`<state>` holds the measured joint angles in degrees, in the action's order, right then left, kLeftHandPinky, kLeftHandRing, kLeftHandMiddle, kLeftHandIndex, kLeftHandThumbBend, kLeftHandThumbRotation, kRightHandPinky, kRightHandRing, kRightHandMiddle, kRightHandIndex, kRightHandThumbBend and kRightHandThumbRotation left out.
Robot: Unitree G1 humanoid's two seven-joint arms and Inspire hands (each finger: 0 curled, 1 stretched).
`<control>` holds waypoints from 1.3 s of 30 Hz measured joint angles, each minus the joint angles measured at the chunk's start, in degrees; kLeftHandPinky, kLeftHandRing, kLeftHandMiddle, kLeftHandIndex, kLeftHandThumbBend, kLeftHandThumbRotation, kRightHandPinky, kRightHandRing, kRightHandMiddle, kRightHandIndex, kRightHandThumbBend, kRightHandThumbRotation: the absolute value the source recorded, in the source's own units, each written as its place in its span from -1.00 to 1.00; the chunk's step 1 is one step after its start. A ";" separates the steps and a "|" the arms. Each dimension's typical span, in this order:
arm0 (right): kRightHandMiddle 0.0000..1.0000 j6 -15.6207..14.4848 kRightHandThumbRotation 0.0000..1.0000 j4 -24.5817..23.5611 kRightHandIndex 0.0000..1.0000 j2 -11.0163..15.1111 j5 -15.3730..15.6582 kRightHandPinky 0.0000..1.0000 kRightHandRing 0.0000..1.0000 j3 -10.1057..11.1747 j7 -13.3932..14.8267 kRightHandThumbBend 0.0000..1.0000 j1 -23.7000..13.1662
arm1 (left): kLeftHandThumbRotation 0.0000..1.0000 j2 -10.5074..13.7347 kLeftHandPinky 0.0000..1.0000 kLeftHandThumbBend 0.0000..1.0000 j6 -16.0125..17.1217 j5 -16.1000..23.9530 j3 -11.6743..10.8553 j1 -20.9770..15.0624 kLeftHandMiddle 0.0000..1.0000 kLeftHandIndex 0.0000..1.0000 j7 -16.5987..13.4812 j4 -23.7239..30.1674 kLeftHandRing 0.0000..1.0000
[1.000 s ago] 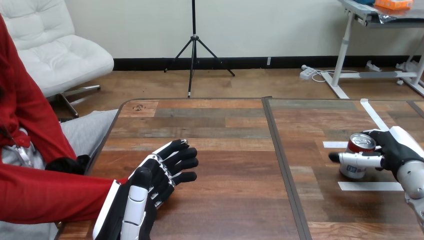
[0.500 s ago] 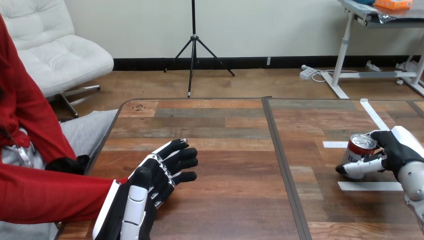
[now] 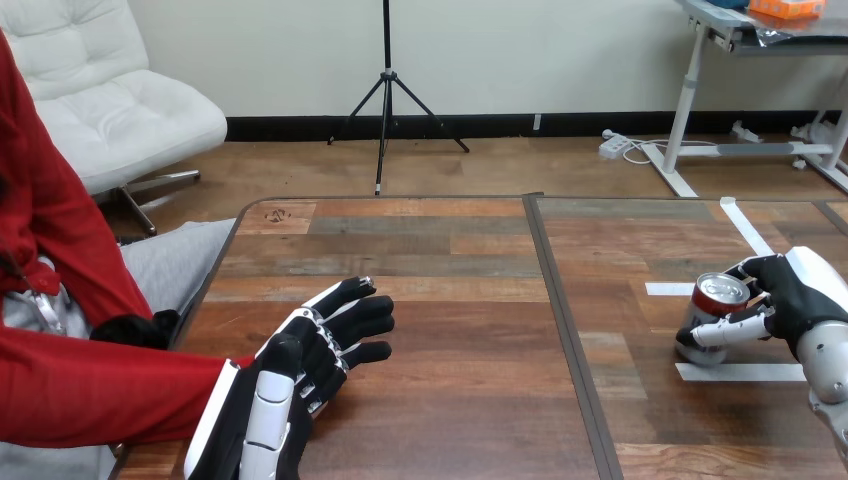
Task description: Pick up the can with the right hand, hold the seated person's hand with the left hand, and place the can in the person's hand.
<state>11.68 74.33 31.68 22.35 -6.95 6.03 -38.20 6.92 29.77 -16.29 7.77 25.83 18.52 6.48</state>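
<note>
A red-and-silver can (image 3: pixel 716 300) stands at the table's right side, leaning a little, beside white tape strips. My right hand (image 3: pixel 790 295) is shut on it, thumb across its front and fingers curled behind it. At the lower left, my left hand (image 3: pixel 362 330) reaches out above the table, in front of the person's red sleeve (image 3: pixel 100 390). Its fingers (image 3: pixel 335 297) are spread open.
The wooden table (image 3: pixel 450 300) has a dark seam (image 3: pixel 560 320) down its middle. White tape strips (image 3: pixel 738 372) mark the right part. The person's gloved hand (image 3: pixel 140 330) rests off the table's left edge.
My right hand's thumb has curled in from straight across the can's front to a closer wrap, and the can has tipped slightly. My left hand and the person's hand have stayed put.
</note>
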 measured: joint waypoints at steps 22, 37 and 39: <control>-0.05 1.76 -1.00 0.19 -0.08 -0.10 -0.27 -0.14 -0.08 0.27 1.03 0.65 0.59 | 1.00 0.00 0.53 0.26 0.00 0.13 -0.08 -0.02 0.54 0.58 -0.24 0.00 0.59; -0.06 1.83 -1.00 0.19 -0.09 -0.10 -0.71 -0.18 -0.10 0.31 1.12 0.67 0.68 | 1.00 -0.01 0.54 0.26 0.00 0.33 -0.08 -0.04 0.53 0.58 -0.37 0.00 0.60; -0.06 1.88 -1.00 0.19 -0.09 -0.10 -0.71 -0.18 -0.10 0.30 1.14 0.68 0.69 | 1.00 -0.01 0.54 0.26 0.00 0.48 -0.08 -0.04 0.53 0.57 -0.43 0.00 0.60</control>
<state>13.56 74.52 31.58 21.64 -6.65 7.16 -37.50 6.92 29.77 -15.81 7.69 25.79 18.09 6.48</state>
